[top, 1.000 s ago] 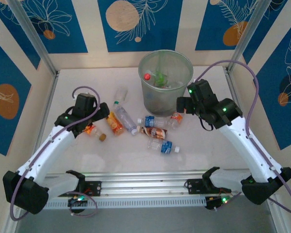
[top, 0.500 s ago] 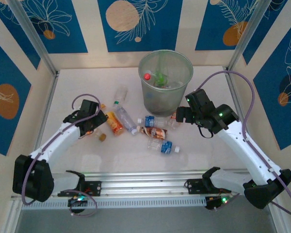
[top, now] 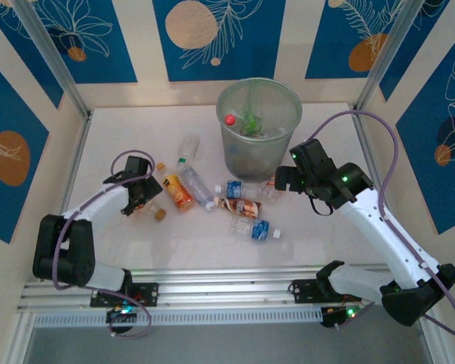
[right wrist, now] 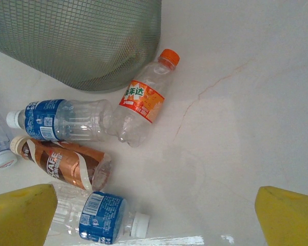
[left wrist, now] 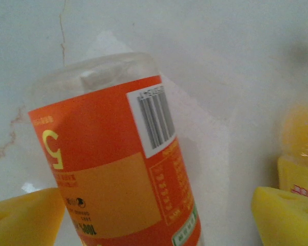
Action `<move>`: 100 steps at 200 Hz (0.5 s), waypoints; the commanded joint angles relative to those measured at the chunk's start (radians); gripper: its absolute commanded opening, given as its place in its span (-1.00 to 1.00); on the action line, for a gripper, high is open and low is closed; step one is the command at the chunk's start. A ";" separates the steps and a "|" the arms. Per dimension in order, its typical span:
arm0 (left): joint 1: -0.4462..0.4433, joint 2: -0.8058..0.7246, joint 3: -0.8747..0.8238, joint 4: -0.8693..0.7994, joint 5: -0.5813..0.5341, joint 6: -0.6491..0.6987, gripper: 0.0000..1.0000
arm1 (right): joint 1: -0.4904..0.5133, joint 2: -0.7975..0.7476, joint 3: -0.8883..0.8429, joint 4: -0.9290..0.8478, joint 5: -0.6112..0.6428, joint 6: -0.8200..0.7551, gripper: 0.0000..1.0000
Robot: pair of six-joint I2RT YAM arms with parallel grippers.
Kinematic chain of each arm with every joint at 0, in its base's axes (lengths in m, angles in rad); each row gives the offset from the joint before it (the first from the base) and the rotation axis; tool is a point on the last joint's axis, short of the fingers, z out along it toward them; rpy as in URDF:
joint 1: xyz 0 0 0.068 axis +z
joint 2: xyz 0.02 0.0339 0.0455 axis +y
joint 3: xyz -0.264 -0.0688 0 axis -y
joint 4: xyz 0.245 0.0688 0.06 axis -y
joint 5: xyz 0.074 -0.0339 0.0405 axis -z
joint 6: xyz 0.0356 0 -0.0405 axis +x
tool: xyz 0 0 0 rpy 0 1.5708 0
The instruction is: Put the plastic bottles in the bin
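We find the left claw point(left wrist: 156, 207) low over the left part of the white table point(top: 212, 254), its yellow pads point(left wrist: 287, 215) spread wide and gripping nothing. An orange-labelled bottle point(left wrist: 118, 164) lies between them, bar code up, close against the left pad and clear of the right one; a brown cap point(top: 160, 214) sits just beside that claw on its near side; a second orange bottle point(top: 179, 191) lies just to its right.

The bin point(top: 284, 140) stands upright at the far middle of the table; through its mesh we make out a red-capped bottle point(top: 230, 119) and something green.

The right claw point(right wrist: 155, 205) hangs over the table near the bin's right foot; it too is wide open, and nothing lies between its pads. Below it an orange-capped bottle point(right wrist: 143, 100) lies on its side just beside the bin; a blue-labelled bottle point(right wrist: 61, 120) lies to its left, the two touching end to end; a crushed brown-labelled bottle point(right wrist: 61, 164) lies just near of that; a second blue-labelled bottle point(right wrist: 102, 223) lies nearest of all, close by one pad. A clear bottle point(top: 188, 145) lies left of the bin, close beside the second orange one.
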State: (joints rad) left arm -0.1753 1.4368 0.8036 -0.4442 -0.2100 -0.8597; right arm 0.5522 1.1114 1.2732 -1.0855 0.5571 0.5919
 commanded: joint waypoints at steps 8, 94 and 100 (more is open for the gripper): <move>0.023 0.048 -0.015 0.040 0.031 -0.007 0.75 | -0.005 0.008 0.003 0.004 0.012 0.026 0.99; 0.033 0.067 0.006 0.040 0.025 -0.002 0.24 | -0.006 -0.008 0.014 -0.016 0.051 0.039 0.99; 0.033 0.057 0.012 0.031 0.019 0.003 0.24 | -0.007 -0.010 0.012 -0.013 0.052 0.042 0.99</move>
State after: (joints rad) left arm -0.1577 1.5326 0.8028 -0.3885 -0.1837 -0.8627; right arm 0.5514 1.1168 1.2732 -1.0897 0.5793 0.6033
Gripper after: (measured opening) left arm 0.625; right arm 0.993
